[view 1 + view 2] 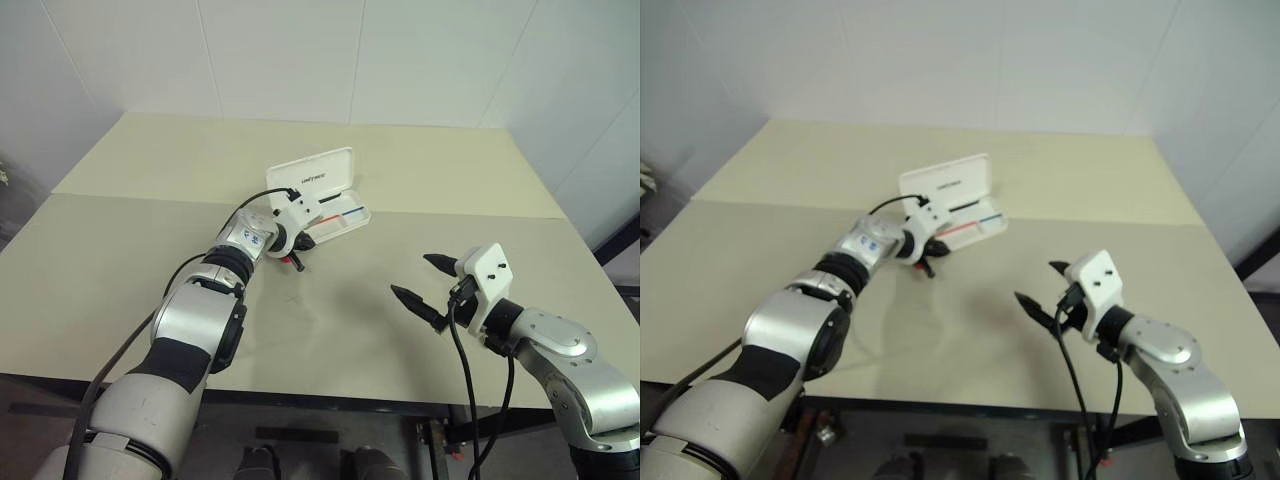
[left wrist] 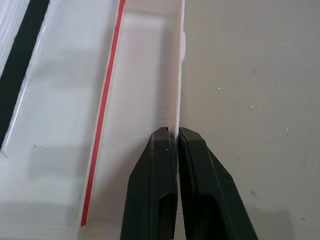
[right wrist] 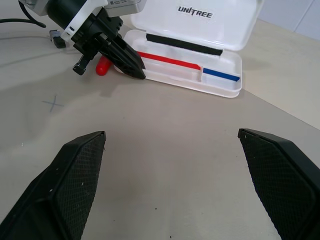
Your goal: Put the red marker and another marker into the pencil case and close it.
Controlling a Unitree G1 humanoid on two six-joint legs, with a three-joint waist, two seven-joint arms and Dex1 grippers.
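Observation:
The white pencil case [image 1: 322, 183] lies open at the table's middle, lid tilted up with dark lettering, a red and a blue stripe in its tray [image 3: 220, 85]. My left gripper [image 2: 177, 131] is shut on the thin front wall of the tray [image 2: 176, 75], near the tray's left end [image 3: 139, 72]. The red marker [image 3: 103, 66] lies on the table just beneath that gripper, its red end [image 1: 298, 264] poking out beside the case. Another marker is out of view. My right gripper [image 1: 418, 279] hangs open over the table to the right, nothing between its fingers [image 3: 75, 170].
The beige table [image 1: 350, 330] has a seam across its middle and white walls behind its far edge. A small pencilled cross [image 3: 52, 103] marks the surface in front of the case. A black cable [image 1: 255, 198] loops over my left wrist.

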